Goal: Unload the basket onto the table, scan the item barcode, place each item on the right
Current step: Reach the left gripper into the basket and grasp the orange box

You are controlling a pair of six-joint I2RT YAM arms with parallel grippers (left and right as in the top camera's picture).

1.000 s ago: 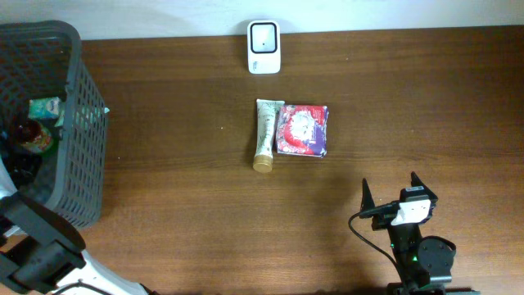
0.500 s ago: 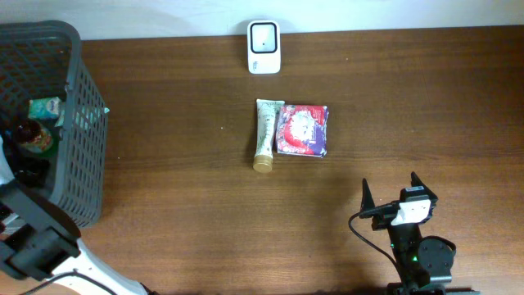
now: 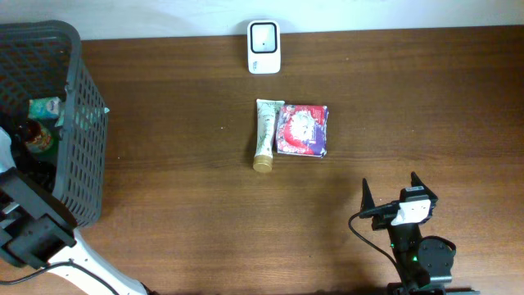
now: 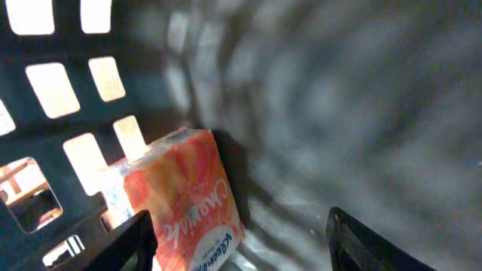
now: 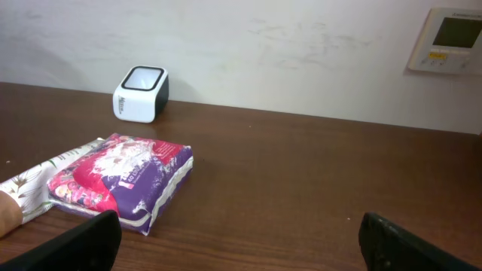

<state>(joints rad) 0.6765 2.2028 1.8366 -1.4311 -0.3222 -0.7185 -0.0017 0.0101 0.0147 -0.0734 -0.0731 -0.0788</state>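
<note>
Brown wood table (image 3: 180, 205) w/ a white wall behind. Grey mesh basket (image 3: 82, 147) sits at the far left edge; from overhead a green box (image 3: 45, 108) and a dark round thing (image 3: 37, 136) show inside it, can't tell what the latter is. White scanner (image 3: 264, 47) stands upright at the back edge, centre, window facing up-front. Near mid-table a cream tube (image 3: 264, 135) lies lengthwise, cap toward the front, touching the left side of a red/purple packet (image 3: 302, 129) – both flat, well apart from the scanner.

Left arm reaches down into the basket. Left wrist cam: left gripper (image 4: 241, 226) is low inside, jaws spread wide, not clamped on anything. Orange pack (image 4: 188, 203) stands tilted against the basket's mesh wall, just beside the cam-left finger (image 4: 128, 245) – touching or not, can't tell. Other finger is well clear of it.

Right arm rests at the front right of the table, right gripper (image 5: 239, 220) fully spread, nothing in it, pointing toward the back wall, right of the packet and scanner. Small wall panel (image 5: 450, 38) at top right of that view
</note>
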